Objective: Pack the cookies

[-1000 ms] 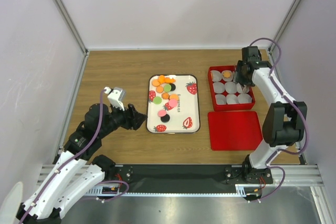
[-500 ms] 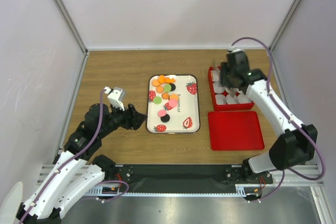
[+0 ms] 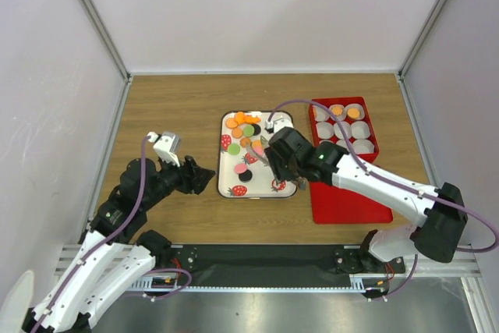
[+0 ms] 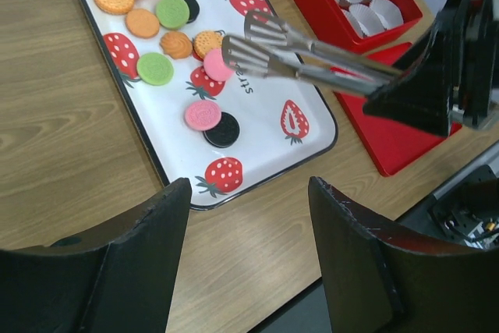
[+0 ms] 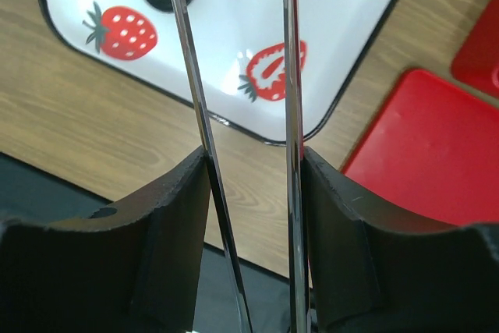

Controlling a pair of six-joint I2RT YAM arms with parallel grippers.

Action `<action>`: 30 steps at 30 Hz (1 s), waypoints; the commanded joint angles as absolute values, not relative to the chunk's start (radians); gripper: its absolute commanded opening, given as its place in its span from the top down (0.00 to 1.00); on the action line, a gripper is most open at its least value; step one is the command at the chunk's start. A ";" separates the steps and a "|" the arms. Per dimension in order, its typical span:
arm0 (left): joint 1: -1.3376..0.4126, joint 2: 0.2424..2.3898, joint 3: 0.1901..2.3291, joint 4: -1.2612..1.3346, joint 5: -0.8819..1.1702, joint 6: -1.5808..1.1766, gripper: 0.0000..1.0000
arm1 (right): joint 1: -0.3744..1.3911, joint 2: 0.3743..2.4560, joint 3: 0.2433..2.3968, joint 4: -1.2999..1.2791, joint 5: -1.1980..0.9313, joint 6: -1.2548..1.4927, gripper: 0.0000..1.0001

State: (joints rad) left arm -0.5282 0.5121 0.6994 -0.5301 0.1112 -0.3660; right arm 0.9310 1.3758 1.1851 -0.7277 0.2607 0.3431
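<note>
While the right claw (image 5: 248, 189) pinches the tongs (image 4: 312, 52) and the left claw (image 4: 249, 232) hangs spread, lower the tips squarely astride the nearest pink cookie (image 4: 218, 65) before squeezing.

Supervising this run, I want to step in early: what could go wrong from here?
The metal tongs in the right gripper hover open over a pink round cookie next to an orange cookie; closing may pinch both. The unheld white strawberry-print tray might slide; the left gripper is open beside it.
</note>
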 commanded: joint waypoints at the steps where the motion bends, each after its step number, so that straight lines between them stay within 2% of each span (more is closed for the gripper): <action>1: -0.535 0.485 0.733 -0.532 0.063 -0.380 0.32 | 0.995 1.410 1.201 -0.700 0.310 0.380 0.48; 10: -0.534 0.465 0.730 -0.538 0.046 -0.382 0.32 | 1.115 1.568 1.266 -0.719 0.377 0.387 0.47; 30: -0.535 0.466 0.718 -0.528 0.046 -0.379 0.32 | 1.121 1.715 1.368 -0.732 0.387 0.354 0.47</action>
